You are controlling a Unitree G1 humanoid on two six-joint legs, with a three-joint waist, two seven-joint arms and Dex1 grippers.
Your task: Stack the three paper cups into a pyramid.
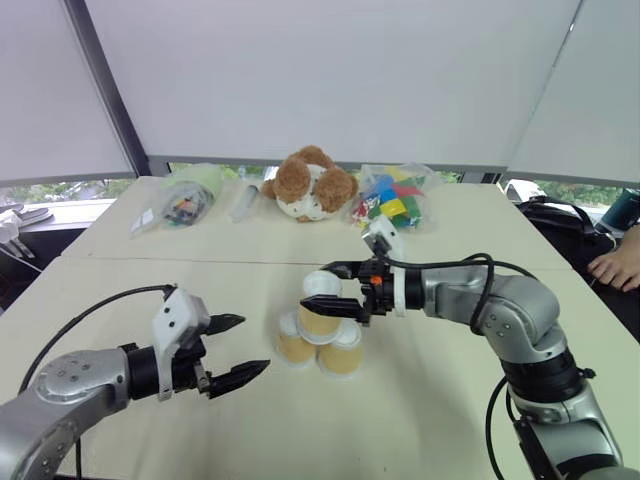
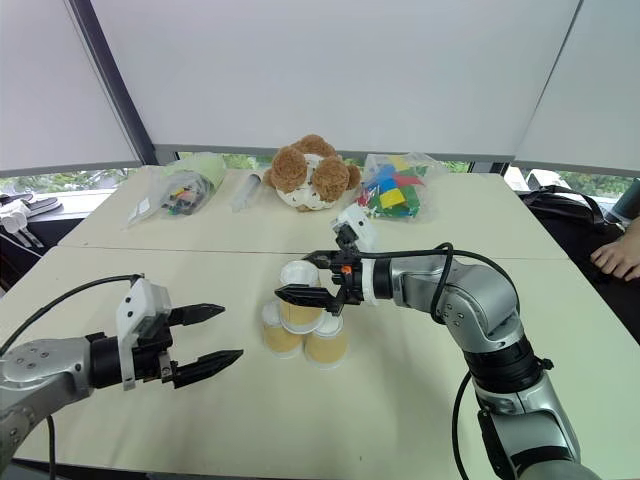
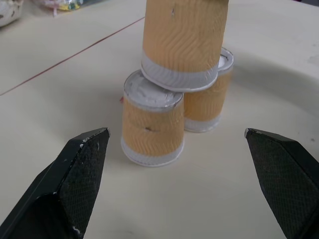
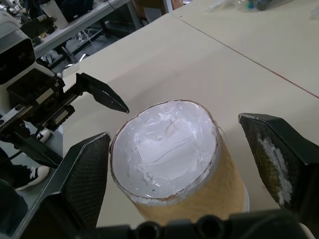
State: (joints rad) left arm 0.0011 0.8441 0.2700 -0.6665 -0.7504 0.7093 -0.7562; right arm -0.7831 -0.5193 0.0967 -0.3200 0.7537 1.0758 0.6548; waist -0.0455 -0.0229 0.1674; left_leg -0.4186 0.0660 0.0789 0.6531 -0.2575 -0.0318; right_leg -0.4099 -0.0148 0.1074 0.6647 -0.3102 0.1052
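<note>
Three tan, ribbed paper cups with white bases stand upside down in a small pyramid near the middle of the table (image 1: pixel 120 400). Two bottom cups (image 1: pixel 296 340) sit side by side, touching. The top cup (image 1: pixel 321 304) rests across their bases, upside down, white base up. The right gripper (image 1: pixel 338 288) has fingers spread around the top cup. The left gripper (image 1: pixel 236 349) hovers nearby, fingers apart.

No legible text, label, brand, number or sign appears on any item on the table (image 1: pixel 120 300).
</note>
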